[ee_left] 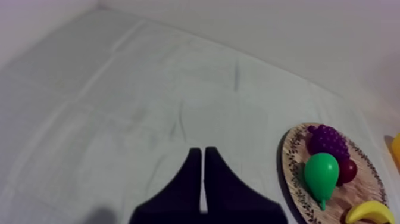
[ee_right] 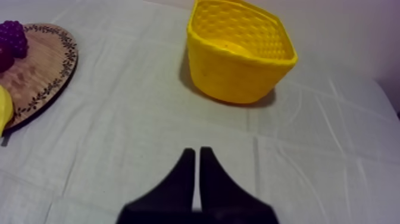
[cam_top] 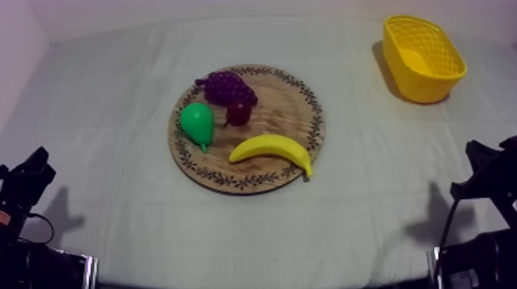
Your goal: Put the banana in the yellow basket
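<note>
Right now the banana [cam_top: 271, 149] lies on the board [cam_top: 286, 106], well apart from the basket [cam_top: 421, 80]; my left gripper [ee_left: 203, 156] and right gripper [ee_right: 197, 155] sit pinched narrow, empty.

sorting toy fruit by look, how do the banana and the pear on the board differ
The banana is yellow; the pear is green. The banana is long and curved; the pear is plump, narrowing to a stem. The banana lies at the near rim of the board; the pear lies at its left side. Both rest on it.
</note>
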